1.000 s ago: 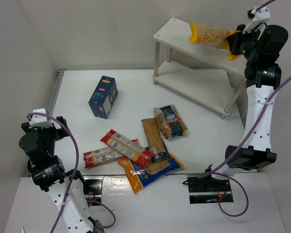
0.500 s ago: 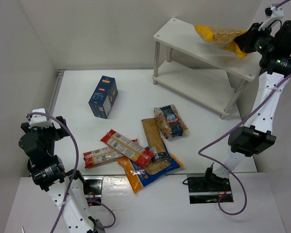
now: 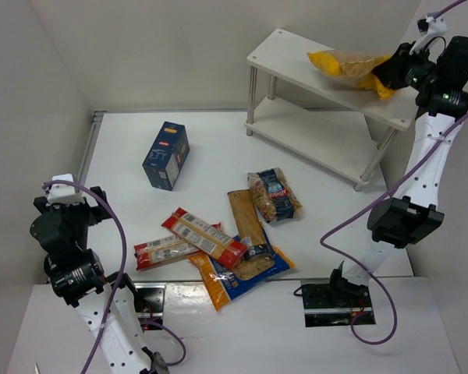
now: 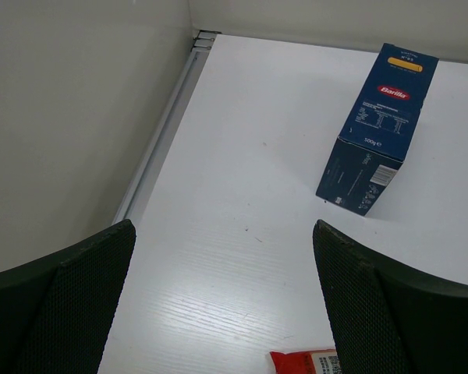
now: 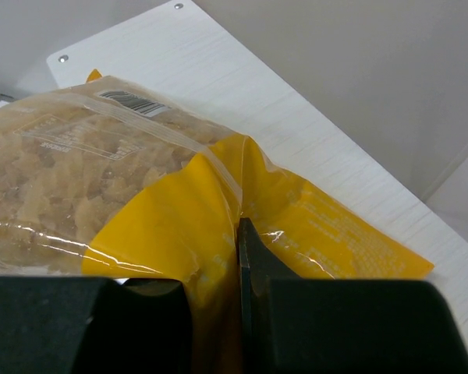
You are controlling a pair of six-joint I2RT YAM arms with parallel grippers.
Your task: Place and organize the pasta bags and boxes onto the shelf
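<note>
My right gripper is shut on the large yellow bag, pinching its yellow end, and the bag lies on the top tier of the white shelf. The dark blue carton lies on the table at the back left and shows in the left wrist view. Red-and-white spaghetti packs, an orange-and-blue bag and a small clear blue-labelled bag lie in a heap mid-table. My left gripper is open and empty at the near left.
The shelf's lower tier is bare. A long brown pasta pack lies on the heap. A metal rail runs along the table's left edge by the wall. A corner of a red pack shows between my left fingers.
My right gripper has lowered the yellow bag from above the shelf onto the top tier and shifted it slightly. The left arm has not moved.
</note>
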